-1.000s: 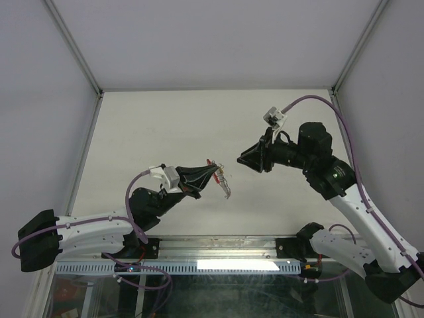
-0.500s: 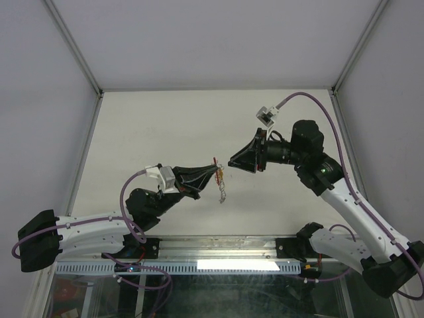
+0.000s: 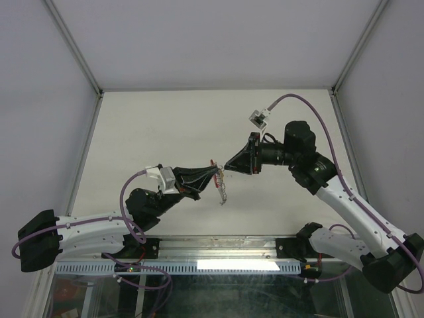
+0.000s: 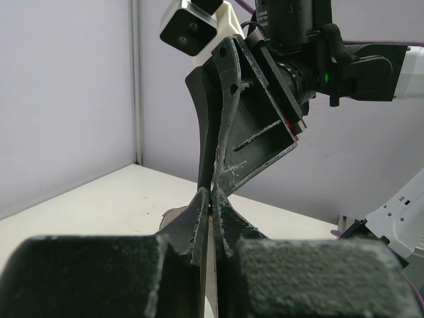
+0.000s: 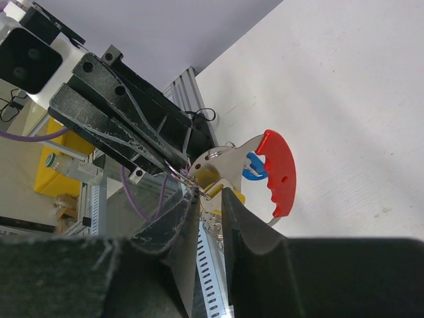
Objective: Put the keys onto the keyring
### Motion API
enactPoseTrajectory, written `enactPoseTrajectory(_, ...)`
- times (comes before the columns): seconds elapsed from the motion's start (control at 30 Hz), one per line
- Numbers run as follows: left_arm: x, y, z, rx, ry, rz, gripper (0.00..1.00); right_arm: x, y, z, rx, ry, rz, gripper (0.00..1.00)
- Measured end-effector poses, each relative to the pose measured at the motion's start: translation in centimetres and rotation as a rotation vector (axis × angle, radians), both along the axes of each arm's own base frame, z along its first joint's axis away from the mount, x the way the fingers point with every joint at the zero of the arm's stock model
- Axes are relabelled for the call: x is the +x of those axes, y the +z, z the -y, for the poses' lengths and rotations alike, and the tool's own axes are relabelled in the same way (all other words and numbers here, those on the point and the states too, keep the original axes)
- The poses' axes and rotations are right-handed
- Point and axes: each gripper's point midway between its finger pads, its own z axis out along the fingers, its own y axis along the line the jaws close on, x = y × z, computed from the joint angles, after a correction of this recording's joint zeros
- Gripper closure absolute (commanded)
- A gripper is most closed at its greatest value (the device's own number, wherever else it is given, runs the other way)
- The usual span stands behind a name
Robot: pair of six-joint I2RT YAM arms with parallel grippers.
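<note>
A pale table (image 3: 165, 126) sits between grey walls (image 3: 40, 99), aluminium rail (image 3: 218, 246) in front

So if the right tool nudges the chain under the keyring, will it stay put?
Probably not: the chain hangs limp below the keyring pinched in the left tool, so it would likely swing aside. The red tab looks stiff, but pinched only at the far end it may pivot when touched.
</note>
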Motion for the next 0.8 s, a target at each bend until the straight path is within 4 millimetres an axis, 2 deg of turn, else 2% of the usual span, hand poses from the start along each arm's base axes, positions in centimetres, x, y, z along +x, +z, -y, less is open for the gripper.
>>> enactPoseTrajectory(0.4,-0.1,0.1,0.0,-0.001,-0.003,0.003,1.0,-0.4,-0.9,-0.9,-0.022,0.02,-0.016,0.81)
enactPoseTrajectory(0.6,0.0,-0.1,0.1,0.004,-0.005,0.002,1.0,0.1,-1.1,-0.5,-0.043,-0.011,0.055,0.67)
enactPoseTrajectory(0.8,-0.2,0.1,0.2,0.003,-0.011,0.006,1.0,-0.8,-0.1,1.4,0.007,-0.049,0.281,0.59)
